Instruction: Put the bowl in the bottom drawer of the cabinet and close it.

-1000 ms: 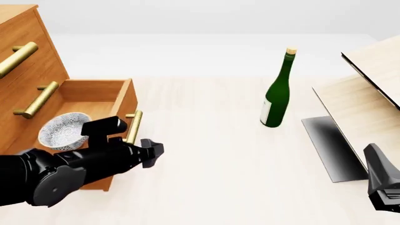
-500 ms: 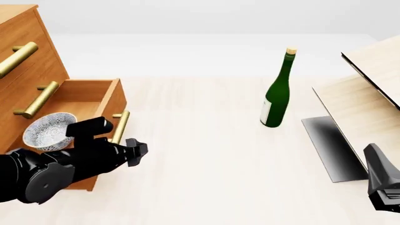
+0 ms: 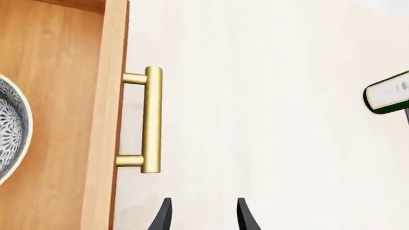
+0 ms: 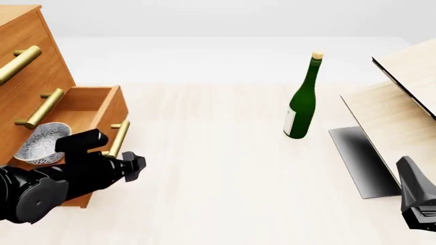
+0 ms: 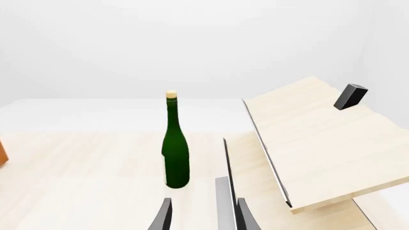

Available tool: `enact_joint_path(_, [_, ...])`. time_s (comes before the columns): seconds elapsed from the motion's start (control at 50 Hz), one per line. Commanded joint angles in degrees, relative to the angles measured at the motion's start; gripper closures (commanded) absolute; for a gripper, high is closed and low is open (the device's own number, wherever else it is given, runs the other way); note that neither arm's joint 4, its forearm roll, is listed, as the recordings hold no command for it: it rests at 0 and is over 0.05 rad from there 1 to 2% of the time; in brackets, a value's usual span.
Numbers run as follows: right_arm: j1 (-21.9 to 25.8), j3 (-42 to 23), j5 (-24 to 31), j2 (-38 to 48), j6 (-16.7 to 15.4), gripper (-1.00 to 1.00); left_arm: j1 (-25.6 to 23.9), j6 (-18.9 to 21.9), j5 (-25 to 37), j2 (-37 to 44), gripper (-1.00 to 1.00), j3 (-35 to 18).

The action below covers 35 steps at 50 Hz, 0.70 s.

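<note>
The white speckled bowl [image 4: 41,143] lies inside the bottom drawer [image 4: 102,109] of the orange-brown cabinet [image 4: 27,56], and the drawer stands partly out. In the left wrist view the bowl [image 3: 9,128] shows only as an arc behind the drawer front [image 3: 105,120]. My left gripper [image 4: 134,166] hovers low just outside that front, beside the brass handle [image 4: 117,139]. Its fingers [image 3: 164,214] stand apart with nothing between them, a little off the handle [image 3: 152,120]. My right gripper [image 4: 407,167] rests at the near right edge, open and empty, facing the bottle [image 5: 176,148].
A green wine bottle [image 4: 300,102] stands upright mid-table. A pale light-wood structure [image 4: 402,102] with a dark panel [image 4: 361,158] fills the right side. Two shut drawers with brass handles [image 4: 19,64] sit above the bottom one.
The bottom drawer has slid leftward into the cabinet, carrying the bowl with it. My left arm has moved left along with the drawer front. The right arm is unmoved.
</note>
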Motion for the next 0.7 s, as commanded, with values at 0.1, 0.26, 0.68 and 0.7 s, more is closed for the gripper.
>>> enact_joint_path(0.1, [0.0,0.0,0.0,-0.01,0.0,-1.0,4.52,1.45,0.78,-1.18,-1.0,1.16])
enact_joint_path(0.26, [0.01,0.0,0.0,-0.01,0.0,-1.0,6.13,2.38,1.2,-1.48,-1.0,1.24])
enact_joint_path(0.68, [0.0,0.0,0.0,0.0,0.0,-1.0,11.81,5.49,2.5,-3.07,-1.0,2.26])
enact_joint_path(0.7, [0.0,0.0,0.0,0.0,0.01,-1.0,12.1,5.71,2.51,-3.2,-1.0,2.33])
